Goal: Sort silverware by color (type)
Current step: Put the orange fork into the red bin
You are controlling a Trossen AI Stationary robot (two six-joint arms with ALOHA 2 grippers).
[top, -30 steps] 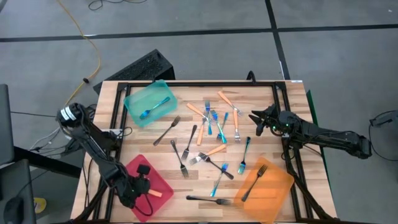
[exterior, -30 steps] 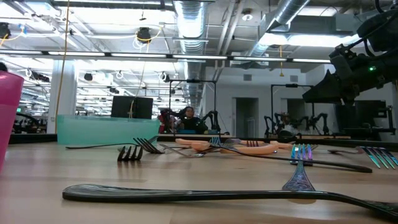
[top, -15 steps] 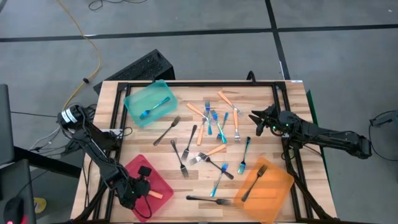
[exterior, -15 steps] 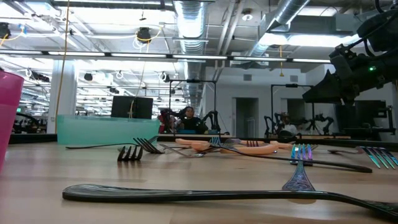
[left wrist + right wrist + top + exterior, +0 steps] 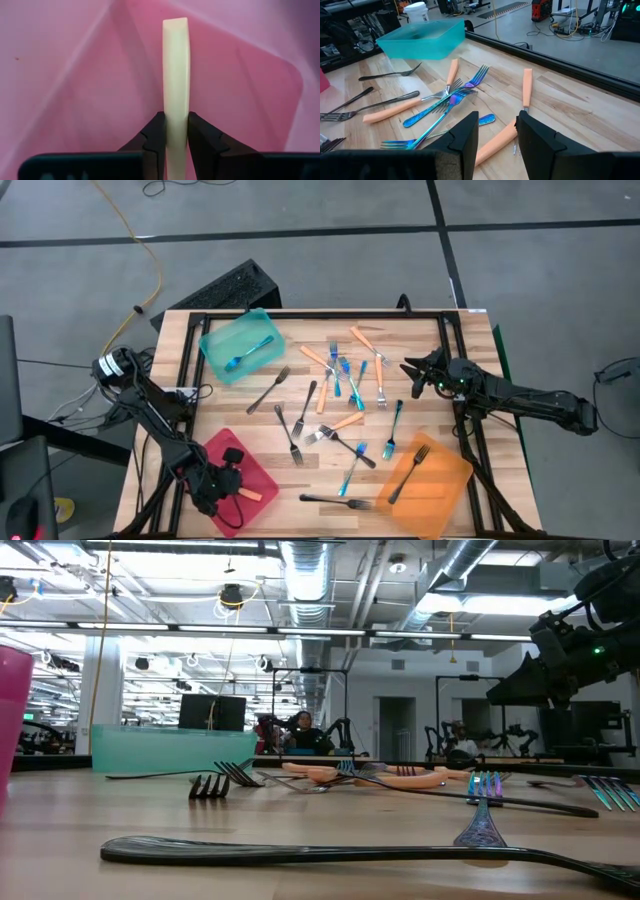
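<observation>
Several slim forks lie scattered flat on the middle of the table (image 5: 345,390): blue/teal, orange-handled and black ones. A blue fork lies in the teal tray (image 5: 240,345) and a black fork in the orange tray (image 5: 430,475). My left gripper (image 5: 225,480) is over the red tray (image 5: 262,470), shut on an orange-handled fork (image 5: 250,491) whose tines are hidden. My right gripper (image 5: 408,370) is open above the table's right side, just right of the fork pile, with nothing between its fingers (image 5: 497,135). My left gripper pinches the pale orange handle (image 5: 175,107) between its two fingers, which lie across it. The handle's free end (image 5: 176,30) sticks out past the fingertips over the red tray's floor (image 5: 75,100). The gripper hides the tine end, and I cannot tell whether the fork rests on the tray.
A black fork (image 5: 335,501) lies near the table's near edge and fills the low view's foreground (image 5: 350,853). A dark frame runs along the table's far and side edges (image 5: 320,313). Bare wood shows between the red and orange trays.
</observation>
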